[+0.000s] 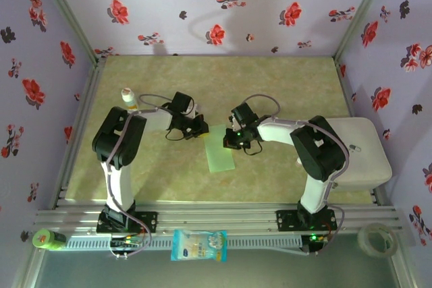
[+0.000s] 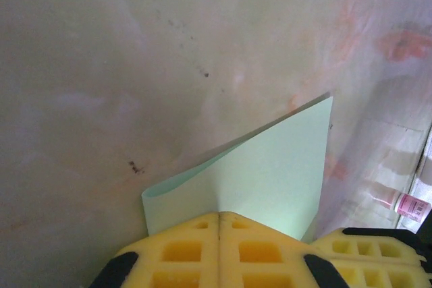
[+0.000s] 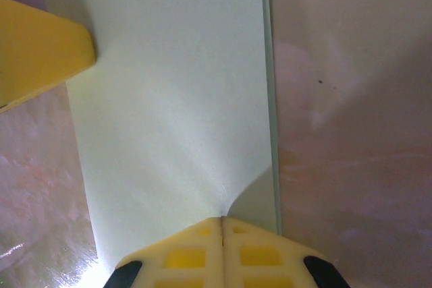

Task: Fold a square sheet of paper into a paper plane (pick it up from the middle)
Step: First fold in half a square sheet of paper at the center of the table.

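Clamping the square sheet of paper (image 1: 221, 153) at its far end, L end effector (image 2: 219, 215) & R end effector (image 3: 221, 219) both pinched tight; we see long axis near-far.

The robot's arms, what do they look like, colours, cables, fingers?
Both the left arm and right arm have white links with bulky black joints, and thin grey cables loop alongside. The fingers are yellow blocks moulded with square pockets, black at the lower corners.
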